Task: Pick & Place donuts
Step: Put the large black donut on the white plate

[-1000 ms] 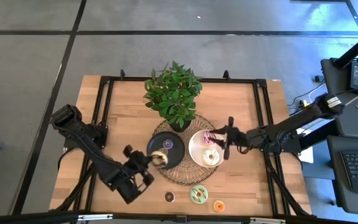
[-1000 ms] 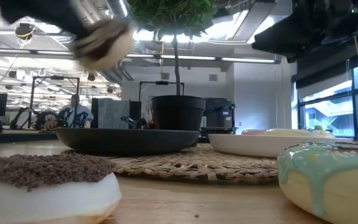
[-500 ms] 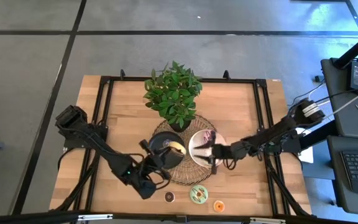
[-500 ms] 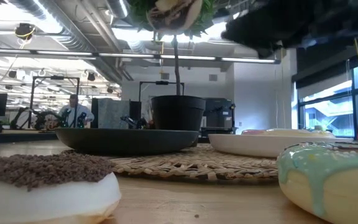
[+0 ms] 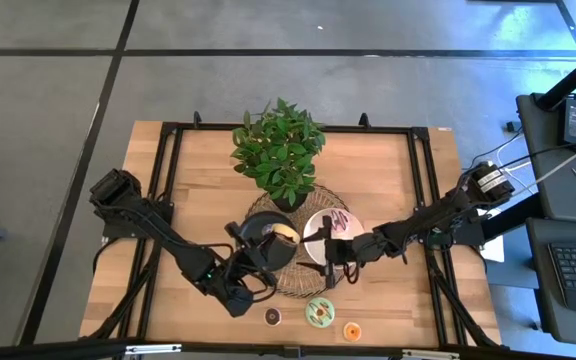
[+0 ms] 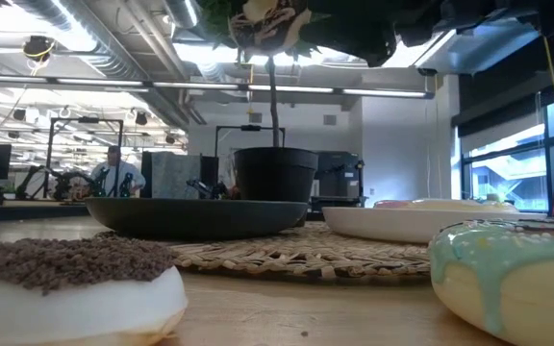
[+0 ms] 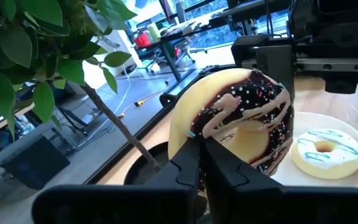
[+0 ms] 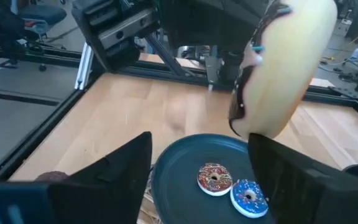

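My left gripper [image 5: 276, 240] hangs over the black plate [image 5: 258, 250], shut on a cream donut with chocolate icing, sprinkles and pale drizzle [image 7: 241, 118]. The same donut [image 6: 267, 19] shows at the top of the low view. Two small donuts [image 8: 213, 177] [image 8: 247, 196] lie in the black plate. My right gripper [image 5: 326, 252] is open over the near left part of the white plate [image 5: 313, 225], touching nothing. That plate holds a cream donut with blue drizzle [image 7: 325, 152] and a pink one [image 5: 340, 220]. Brown [image 5: 273, 316], green [image 5: 319, 312] and orange [image 5: 352, 331] donuts lie on the table. My left gripper pinches the chocolate-iced donut by its rim [image 7: 194, 134] between the two fingers [image 7: 188, 165]. The ring stands on edge above the fingers with its hole free. It is lifted clear, high over the black plate.
A potted plant [image 5: 278, 150] stands behind the plates on a round woven mat [image 5: 298, 280]. In the low view the brown sprinkled donut [image 6: 75, 279] and the green iced one [image 6: 508, 279] sit close to the camera. A black frame rims the wooden table [image 5: 388, 170].
My left gripper has carried the donut up and toward the table's right and far side, from the black plate's near rim to above its middle. My right gripper has moved toward the table's left and near edge, across the white plate.
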